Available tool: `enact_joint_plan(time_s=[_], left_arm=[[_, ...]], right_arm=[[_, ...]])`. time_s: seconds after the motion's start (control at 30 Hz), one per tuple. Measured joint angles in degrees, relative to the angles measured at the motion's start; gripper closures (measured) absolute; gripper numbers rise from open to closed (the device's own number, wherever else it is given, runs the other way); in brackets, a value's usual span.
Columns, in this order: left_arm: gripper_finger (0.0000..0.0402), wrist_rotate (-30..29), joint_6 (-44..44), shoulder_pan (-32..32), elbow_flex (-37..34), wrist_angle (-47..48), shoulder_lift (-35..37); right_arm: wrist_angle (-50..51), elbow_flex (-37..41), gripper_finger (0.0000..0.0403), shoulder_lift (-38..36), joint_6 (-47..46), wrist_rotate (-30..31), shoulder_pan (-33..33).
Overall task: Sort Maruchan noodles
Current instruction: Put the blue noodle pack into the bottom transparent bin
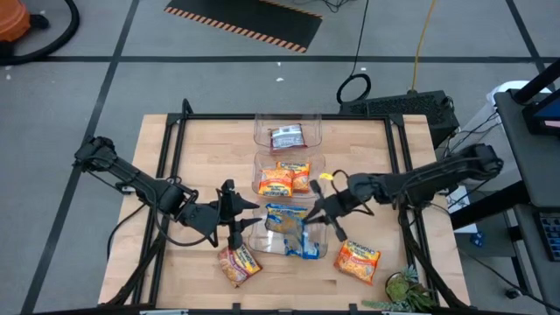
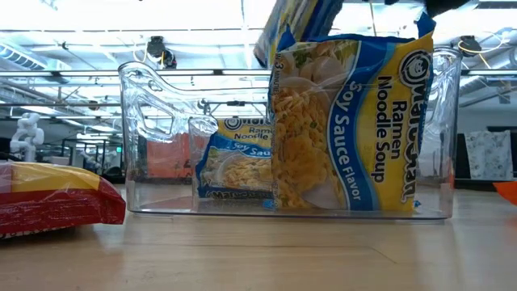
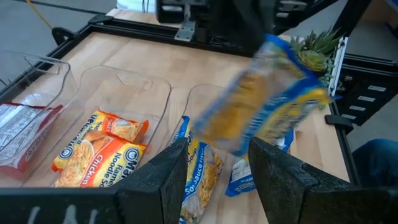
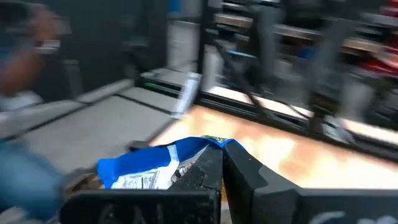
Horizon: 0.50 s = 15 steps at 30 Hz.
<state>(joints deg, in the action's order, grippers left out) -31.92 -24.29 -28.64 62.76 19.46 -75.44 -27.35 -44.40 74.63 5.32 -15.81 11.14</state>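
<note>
The left gripper [image 1: 234, 219] reaches in from nine o'clock, its fingers [image 3: 165, 180] spread and empty beside the near bin [image 1: 262, 241]. From three o'clock the right gripper [image 1: 325, 212] stretches over that bin, pinching a blue packet [image 4: 146, 167] by its edge. Two more blue packets [image 2: 236, 158] stand inside the bin.

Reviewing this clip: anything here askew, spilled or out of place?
Mostly tidy. In the near clear bin, one blue-and-yellow packet stands on end against the wall and pokes above the rim, rather than lying flat. Two packets remain loose on the table: one left of that bin, an orange one right of it.
</note>
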Motion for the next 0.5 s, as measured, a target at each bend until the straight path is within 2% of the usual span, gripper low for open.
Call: enact_joint_plan(time_s=[0.07,0.1,0.3,0.5], left_arm=[[0.0227,0.0,0.11,0.0,0.0,0.0,0.0],[0.0227,0.0,0.13,0.0,0.0,0.01,0.0],[0.0227,0.16,-0.12,-0.2,0.0,0.09,0.0],[0.0227,0.35,-0.22,-1.58,0.0,0.15,0.0]], right_arm=[[-1.64,0.0,0.0403,1.74,2.06,-5.17,-0.62],[-1.36,0.0,0.0403,2.4,3.07,-5.76,-0.82],[5.62,0.0,0.0403,4.66,2.21,-2.94,-3.34],[14.26,0.0,0.0401,2.83,0.3,-2.05,-4.16]])
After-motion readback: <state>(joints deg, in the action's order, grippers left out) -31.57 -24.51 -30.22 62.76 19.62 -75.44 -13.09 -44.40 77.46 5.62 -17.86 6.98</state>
